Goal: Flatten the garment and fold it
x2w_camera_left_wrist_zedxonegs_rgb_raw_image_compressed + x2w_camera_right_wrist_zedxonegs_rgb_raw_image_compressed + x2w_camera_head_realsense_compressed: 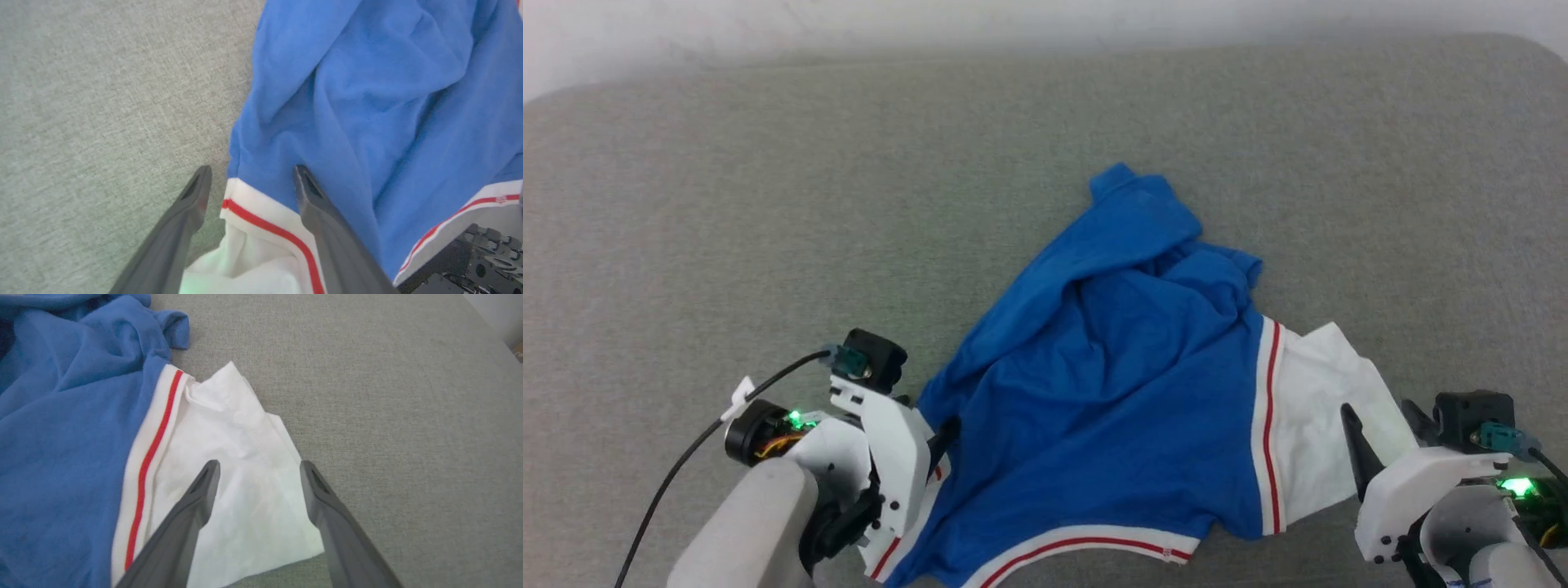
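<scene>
- The left gripper (251,175) sits at the garment's (1111,359) near left corner, its pale forearm (752,523) coming up from below and to the left of the garment
- Its fingers (192,204) stand spread apart: one above the garment's blue cloth, the other just off its edge, the striped trim (261,224) between them
- The right gripper (1378,415) is at the garment's right side, fingers parted, one tip over the white sleeve (245,457), the other at the sleeve's outer edge

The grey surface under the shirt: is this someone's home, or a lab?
Probably a test room, though I can't be sure. The surface is a wide grey fabric pad with rounded corners, like a mattress or sofa seat, against a bare pale wall, with a crumpled shirt on it.
</scene>
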